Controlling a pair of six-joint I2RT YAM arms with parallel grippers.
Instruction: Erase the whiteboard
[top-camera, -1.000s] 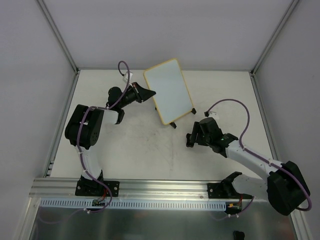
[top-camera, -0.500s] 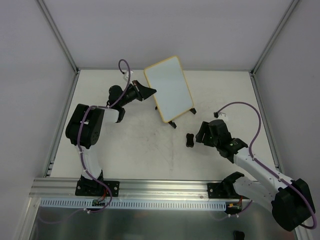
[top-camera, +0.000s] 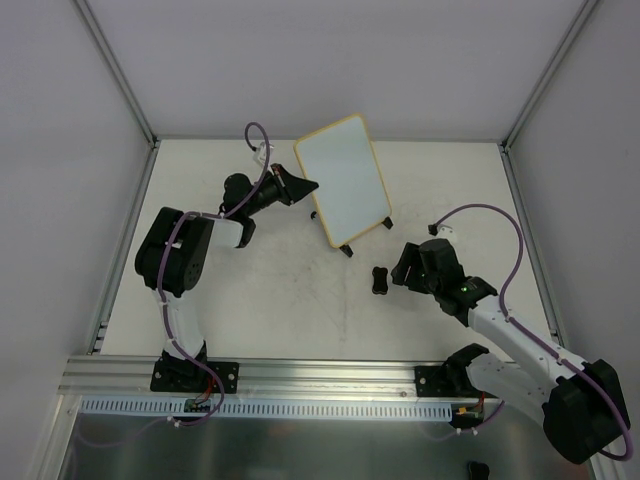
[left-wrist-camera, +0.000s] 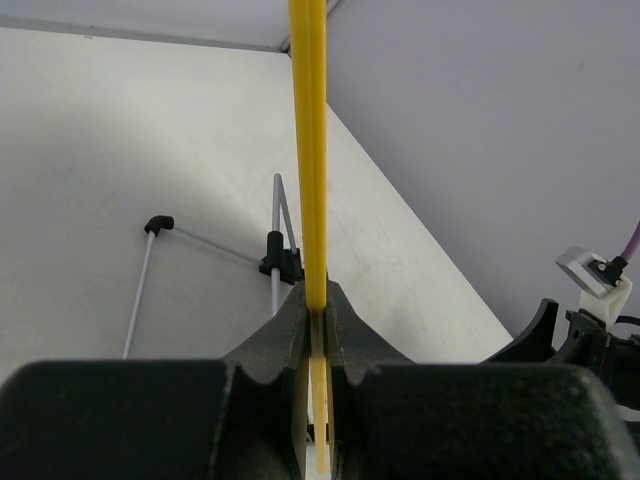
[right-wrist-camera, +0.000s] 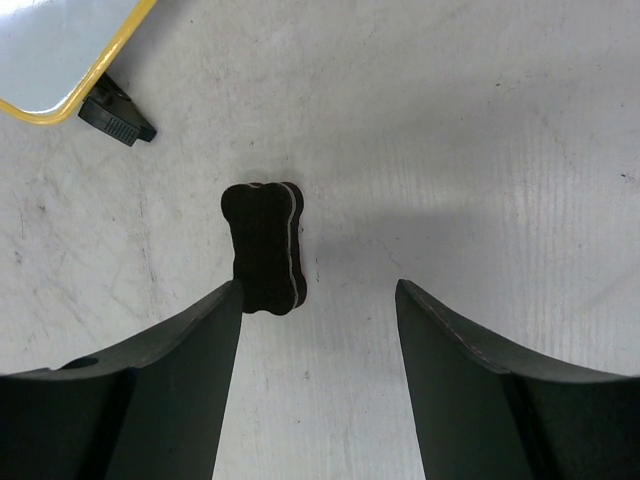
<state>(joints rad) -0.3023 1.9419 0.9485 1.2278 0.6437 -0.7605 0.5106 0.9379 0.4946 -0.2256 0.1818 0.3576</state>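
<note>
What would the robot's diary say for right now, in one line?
left gripper: shut on whiteboard edge | right gripper: open over eraser | eraser: on table, ungripped | whiteboard: looks clean

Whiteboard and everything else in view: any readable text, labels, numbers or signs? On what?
None can be read.
The whiteboard face looks plain white in the top view, with no legible marks. The left wrist view shows only its yellow edge.
The black eraser carries no visible label.

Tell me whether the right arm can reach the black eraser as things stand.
Probably yes: the eraser lies on bare table just ahead of the right end effector, whose jaws stand open, with nothing between them.
</note>
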